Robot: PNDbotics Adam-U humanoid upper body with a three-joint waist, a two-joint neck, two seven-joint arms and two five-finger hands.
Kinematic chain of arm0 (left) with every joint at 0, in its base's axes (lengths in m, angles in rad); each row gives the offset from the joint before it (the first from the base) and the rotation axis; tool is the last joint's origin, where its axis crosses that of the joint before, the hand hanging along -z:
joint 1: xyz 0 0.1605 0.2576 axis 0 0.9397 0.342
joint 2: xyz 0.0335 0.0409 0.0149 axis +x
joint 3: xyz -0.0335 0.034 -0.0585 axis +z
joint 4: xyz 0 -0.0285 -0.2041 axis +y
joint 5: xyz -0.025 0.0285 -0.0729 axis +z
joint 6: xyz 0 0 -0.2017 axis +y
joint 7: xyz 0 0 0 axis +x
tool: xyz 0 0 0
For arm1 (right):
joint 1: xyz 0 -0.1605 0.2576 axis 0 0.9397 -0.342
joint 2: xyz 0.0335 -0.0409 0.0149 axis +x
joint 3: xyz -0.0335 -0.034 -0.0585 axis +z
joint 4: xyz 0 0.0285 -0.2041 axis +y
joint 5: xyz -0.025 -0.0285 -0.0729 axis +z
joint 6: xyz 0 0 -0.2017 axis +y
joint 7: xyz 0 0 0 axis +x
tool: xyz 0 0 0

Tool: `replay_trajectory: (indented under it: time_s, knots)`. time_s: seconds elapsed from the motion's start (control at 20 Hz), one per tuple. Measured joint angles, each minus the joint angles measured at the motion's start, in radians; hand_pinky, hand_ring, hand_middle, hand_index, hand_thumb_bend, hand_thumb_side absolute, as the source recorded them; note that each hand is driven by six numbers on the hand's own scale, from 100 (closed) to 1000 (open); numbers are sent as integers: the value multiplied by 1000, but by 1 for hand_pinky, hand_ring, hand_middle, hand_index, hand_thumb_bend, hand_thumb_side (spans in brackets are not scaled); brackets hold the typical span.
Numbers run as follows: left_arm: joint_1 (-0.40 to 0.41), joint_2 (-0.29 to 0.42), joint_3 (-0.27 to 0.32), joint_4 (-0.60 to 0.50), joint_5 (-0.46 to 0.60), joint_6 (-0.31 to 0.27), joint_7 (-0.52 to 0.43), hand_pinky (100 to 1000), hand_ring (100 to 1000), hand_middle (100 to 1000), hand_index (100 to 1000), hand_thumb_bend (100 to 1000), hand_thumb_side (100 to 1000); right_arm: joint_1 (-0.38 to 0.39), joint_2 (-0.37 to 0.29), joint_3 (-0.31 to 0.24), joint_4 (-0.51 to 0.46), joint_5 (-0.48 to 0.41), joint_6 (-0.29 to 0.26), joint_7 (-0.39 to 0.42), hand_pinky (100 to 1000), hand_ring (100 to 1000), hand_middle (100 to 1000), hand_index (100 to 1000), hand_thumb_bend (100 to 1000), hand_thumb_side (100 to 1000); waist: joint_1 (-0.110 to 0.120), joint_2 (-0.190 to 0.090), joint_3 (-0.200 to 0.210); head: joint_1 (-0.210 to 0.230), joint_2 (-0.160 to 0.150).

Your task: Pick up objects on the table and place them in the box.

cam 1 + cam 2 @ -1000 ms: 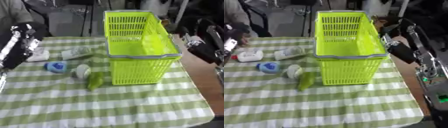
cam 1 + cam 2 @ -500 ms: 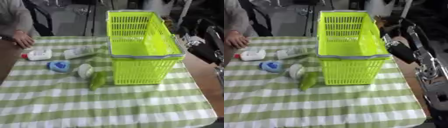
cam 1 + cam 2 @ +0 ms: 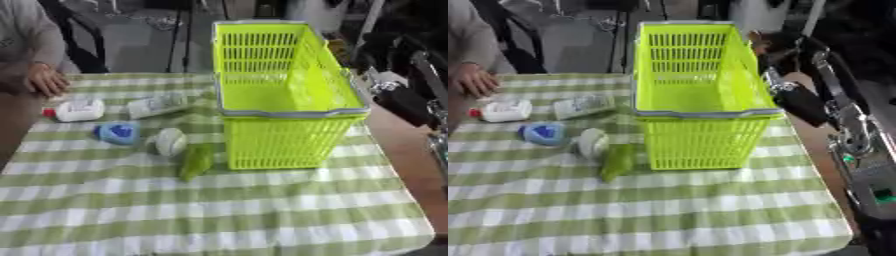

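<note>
Table (image 3: pixel 262 220), green-checked cloth, broad bare room along the near side; its right edge runs close under the right arm (image 3: pixel 802 102). Lime basket (image 3: pixel 289 145) upright, apparently empty, so the task is judged at its first pick. Right hand (image 3: pixel 776 45) sits just beyond the basket's far right rim, finger state cannot be told; left hand not seen. All items lie across the basket, to that hand's left: clear bottle (image 3: pixel 157 105), white bottle (image 3: pixel 77 110), green bottle (image 3: pixel 197 161) near the basket foot, white round item (image 3: pixel 171 141), blue round item (image 3: pixel 116 132). Next move calls for a left-side reach
</note>
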State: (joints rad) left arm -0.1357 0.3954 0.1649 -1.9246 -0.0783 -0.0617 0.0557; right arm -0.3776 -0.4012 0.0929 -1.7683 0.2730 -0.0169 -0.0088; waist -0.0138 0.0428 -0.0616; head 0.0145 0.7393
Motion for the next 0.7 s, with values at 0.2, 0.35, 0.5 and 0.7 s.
replay_trajectory:
  time_s: [0.2, 0.35, 0.5, 0.7]
  knots:
    - [3, 0, 4, 0, -14, 7, -8, 536, 912, 665, 832, 323, 1000, 0, 0, 0, 0, 0, 0, 0, 619, 572, 702, 858, 271, 582, 0, 0, 0, 0, 5]
    - [4, 0, 5, 0, -28, 15, -16, 534, 910, 664, 834, 323, 1000, 0, 0, 0, 0, 0, 0, 0, 619, 572, 702, 858, 271, 582, 2, -1, 0, 0, 5]
    - [5, -1, 7, 0, -38, 22, -23, 533, 911, 664, 837, 333, 988, 0, 0, 0, 0, 1, 0, 0, 619, 572, 703, 858, 270, 582, 3, -2, 1, -1, 5]
    - [10, -5, 11, 0, -41, 26, -30, 534, 914, 669, 842, 348, 978, 1, 0, 0, 0, 3, 0, 0, 619, 572, 703, 858, 269, 583, 3, -3, 1, -1, 5]
